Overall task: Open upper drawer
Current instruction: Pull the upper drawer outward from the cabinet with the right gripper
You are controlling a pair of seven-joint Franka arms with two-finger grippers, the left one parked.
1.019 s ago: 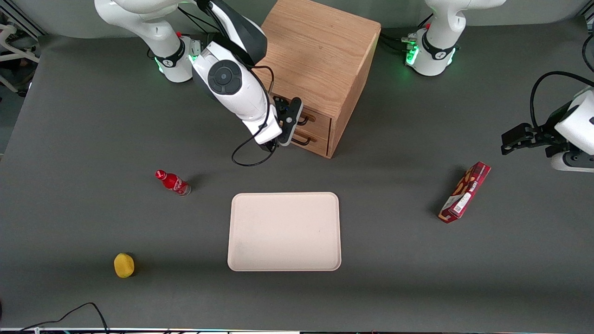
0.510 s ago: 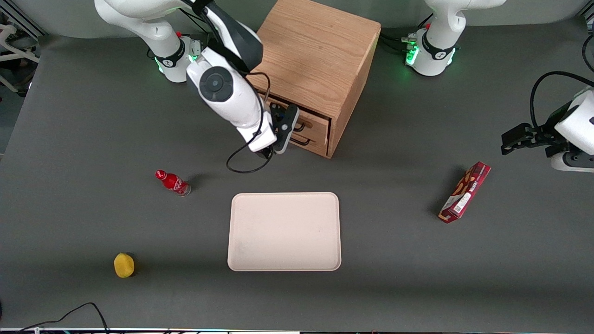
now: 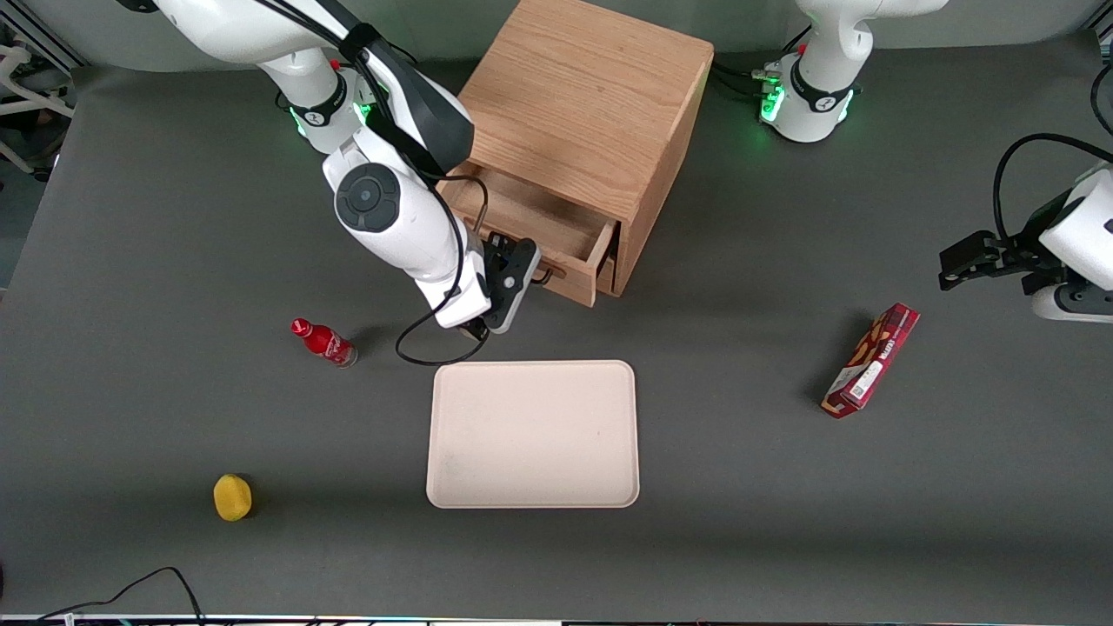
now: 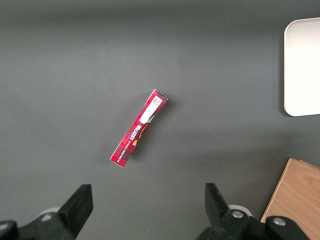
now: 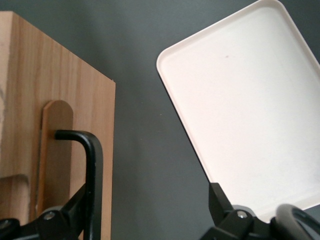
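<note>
Inspector: Your cabinet (image 3: 591,104) has the upper drawer (image 3: 543,235) drawn out toward the tray (image 3: 532,433).

Operator: And the gripper (image 3: 513,278)?

Inspector: At the drawer front, by its black handle (image 5: 85,165). Your jaws are open, not gripping it.

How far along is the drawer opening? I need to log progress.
Partly done: the upper drawer stands pulled out of the cabinet, its tray showing. In hand: the claw sits at the black handle, one finger hooked beside the bar. Left: more pull, then moving clear.
</note>
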